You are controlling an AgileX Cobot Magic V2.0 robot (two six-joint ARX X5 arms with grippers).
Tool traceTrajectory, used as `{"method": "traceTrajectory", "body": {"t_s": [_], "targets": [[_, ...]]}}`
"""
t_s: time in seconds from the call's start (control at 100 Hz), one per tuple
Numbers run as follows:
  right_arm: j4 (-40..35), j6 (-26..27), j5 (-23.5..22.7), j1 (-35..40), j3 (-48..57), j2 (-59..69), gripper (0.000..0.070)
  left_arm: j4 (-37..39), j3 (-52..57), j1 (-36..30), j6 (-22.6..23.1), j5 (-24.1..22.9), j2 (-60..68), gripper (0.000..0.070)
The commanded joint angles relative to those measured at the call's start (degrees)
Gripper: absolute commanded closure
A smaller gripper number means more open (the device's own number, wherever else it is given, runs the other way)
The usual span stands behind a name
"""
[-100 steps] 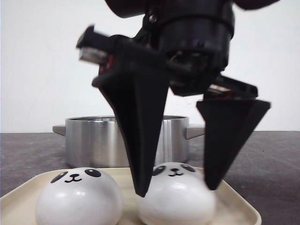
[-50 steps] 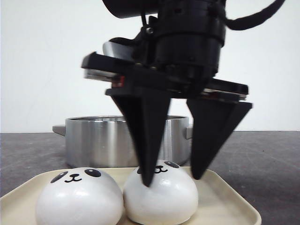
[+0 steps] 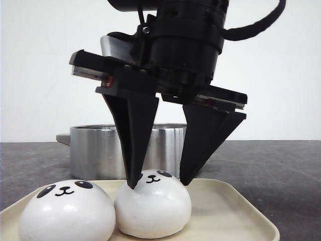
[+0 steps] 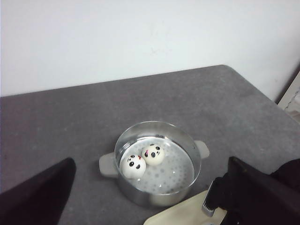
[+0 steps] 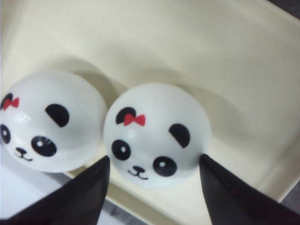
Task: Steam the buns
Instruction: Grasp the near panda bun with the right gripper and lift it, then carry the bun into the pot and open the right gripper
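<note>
Two white panda-faced buns lie side by side on a cream tray [image 3: 235, 206]. My right gripper [image 3: 158, 184] is open and stands over the right-hand bun [image 3: 153, 211], a black fingertip at each side of its face. In the right wrist view that bun [image 5: 157, 136] fills the gap between the fingers, one tip touching it, with the other bun [image 5: 51, 122] pressed against it. Two more buns [image 4: 132, 165] [image 4: 153, 153] rest on the perforated floor of the steel pot [image 4: 187, 140]. My left gripper [image 4: 151, 159] hangs open high above the pot, holding nothing.
The steel pot [image 3: 95, 150] with side handles stands just behind the tray on a dark grey table. A corner of the tray [image 4: 183, 218] shows beside the pot in the left wrist view. A white wall stands behind, and the table's edge lies to one side.
The right gripper has moved left and slightly higher, its fingers still open around the right-hand bun. Both tray buns have slid left. The pot has not moved.
</note>
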Motion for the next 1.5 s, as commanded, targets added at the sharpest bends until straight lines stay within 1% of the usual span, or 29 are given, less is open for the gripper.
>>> {"method": "traceTrajectory", "body": {"t_s": [0.0, 0.11, 0.13, 0.15, 0.16, 0.17, 0.18, 0.2, 0.23, 0.24, 0.26, 0.27, 0.36, 0.42, 0.5, 0.6, 0.67, 0.75, 0.81, 0.86, 0.93, 0.99, 1.07, 1.14, 1.24, 1.33, 1.49], "targets": [[0.33, -0.02, -0.24, 0.02, 0.42, 2.40, 0.0328, 0.85, 0.96, -0.31, 0.70, -0.20, 0.42, 0.0065], [-0.24, -0.39, -1.31, -1.18, 0.42, 4.39, 0.0330, 1.46, 0.90, -0.31, 0.70, -0.20, 0.50, 0.0065], [-0.20, -0.42, -1.20, -1.20, 0.42, 4.79, 0.0336, 1.51, 0.90, -0.31, 0.70, -0.20, 0.57, 0.0065], [-0.17, -0.42, -1.11, -1.22, 0.42, 5.09, 0.0359, 1.53, 0.90, -0.31, 0.70, -0.20, 0.63, 0.0065], [-0.15, -0.44, -1.14, -1.22, 0.42, 5.33, 0.0394, 1.55, 0.90, -0.31, 0.70, -0.20, 0.63, 0.0065], [-0.11, -0.44, -1.11, -1.20, 0.42, 5.44, 0.0410, 1.53, 0.90, -0.31, 0.70, -0.20, 0.66, 0.0065], [-0.07, -0.46, -1.14, -1.20, 0.42, 5.60, 0.0442, 1.53, 0.90, -0.31, 0.70, -0.20, 0.66, 0.0065], [-0.02, -0.68, -1.16, -1.20, 0.42, 5.81, 0.0531, 1.53, 0.90, -0.31, 0.70, -0.20, 0.66, 0.0065], [0.00, -1.27, -1.14, -1.20, 0.42, 5.88, 0.0692, 1.51, 0.90, -0.31, 0.70, -0.20, 0.72, 0.0065], [0.02, -1.55, -1.11, -1.20, 0.42, 5.88, 0.0700, 1.51, 0.90, -0.31, 0.70, -0.17, 0.74, 0.0065], [0.17, -2.10, -1.05, -1.18, 0.42, 5.88, 0.0700, 1.51, 0.90, -0.31, 0.70, -0.20, 0.77, 0.0065], [0.22, -2.25, -1.05, -1.18, 0.42, 5.88, 0.0684, 1.51, 0.90, -0.31, 0.70, -0.20, 0.77, 0.0065], [0.70, -2.86, -1.36, -1.01, 0.50, 5.84, 0.0688, 1.51, 0.90, -0.31, 0.70, -0.20, 0.81, 0.0065], [-0.70, -2.91, -1.62, -0.98, 1.14, 4.92, 0.0688, 1.51, 0.90, -0.31, 0.70, -0.20, 0.81, 0.0065], [-2.99, -3.69, -1.03, -0.50, 2.99, 1.73, 0.0688, 1.29, 0.90, -0.31, 0.70, -0.20, 0.81, 0.0065], [-3.98, -3.65, -0.31, 1.33, 6.75, -4.04, 0.0688, 1.05, 0.90, -0.31, 0.70, -0.20, 0.81, 0.0065], [-4.11, -3.34, 1.55, 2.64, 10.56, -7.89, 0.0689, 1.05, 0.90, -0.31, 0.70, -0.20, 0.81, 0.0065], [-4.02, -3.69, 5.81, 3.13, 15.65, -10.75, 0.0689, 1.27, 0.90, -0.31, 0.70, -0.20, 0.83, 0.0065], [-4.02, -5.14, 9.40, 2.56, 19.50, -11.34, 0.0690, 1.73, 0.90, -0.31, 0.72, -0.20, 1.07, 0.0065], [-4.02, -7.13, 10.84, 0.61, 22.43, -11.30, 0.0690, 2.23, 0.90, -0.31, 0.72, -0.20, 1.18, 0.0065], [-3.80, -9.35, 9.97, -3.72, 25.38, -9.99, 0.0690, 2.95, 0.90, -0.31, 0.70, -0.17, 1.49, 0.0065], [-3.58, -10.84, 7.89, -7.48, 26.88, -7.93, 0.0690, 2.95, 0.90, -0.31, 0.70, -0.17, 1.55, 0.0065], [-3.06, -11.78, 4.20, -12.02, 27.54, -4.22, 0.0690, 2.73, 0.90, -0.31, 0.70, -0.17, 1.79, 0.0065], [-2.71, -11.91, 2.69, -15.28, 27.54, -0.83, 0.0691, 2.54, 0.90, -0.31, 0.70, -0.17, 1.81, 0.0065], [-2.60, -11.91, 2.62, -17.99, 27.54, 4.11, 0.0690, 2.38, 0.90, -0.31, 0.72, -0.17, 1.81, 0.0065], [-2.62, -11.63, 1.36, -19.56, 27.54, 8.46, 0.0690, 1.84, 0.90, -0.31, 0.72, -0.17, 1.81, 0.0065], [-2.23, -11.32, 0.00, -20.17, 27.54, 14.34, 0.0690, 0.33, 0.85, -0.31, 0.70, -0.20, 1.84, 0.0065]]}}
